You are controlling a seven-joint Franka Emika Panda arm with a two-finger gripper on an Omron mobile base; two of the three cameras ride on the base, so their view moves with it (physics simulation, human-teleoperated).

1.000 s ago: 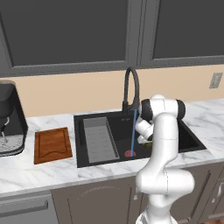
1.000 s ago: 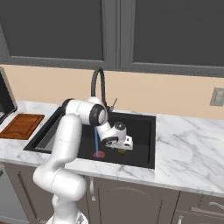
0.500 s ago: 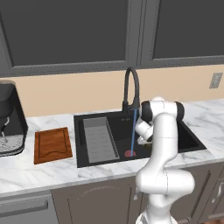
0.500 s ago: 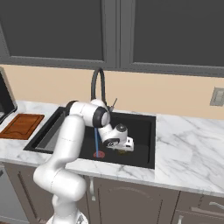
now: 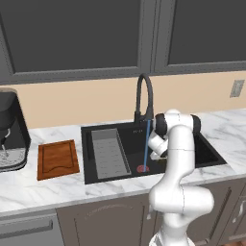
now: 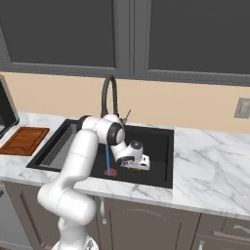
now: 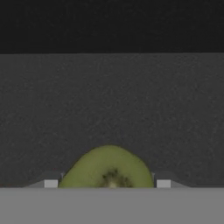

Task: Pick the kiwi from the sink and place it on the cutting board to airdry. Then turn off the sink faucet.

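Green kiwi (image 7: 108, 168), cut face up, sits between gripper (image 7: 107, 184) fingertips on black sink (image 5: 209, 153) floor. Fingers flank fruit closely; firm clamp cannot be told. Blue stream drops from faucet (image 5: 144, 98) onto red drain (image 5: 142, 168). Reddish-brown cutting board (image 5: 57, 159) lies on marble counter (image 5: 43, 187) left of basin.

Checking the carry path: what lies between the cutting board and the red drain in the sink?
In the left base view, a strip of marble counter, the sink rim, and then the grey ribbed rack lie between the cutting board and the red drain.
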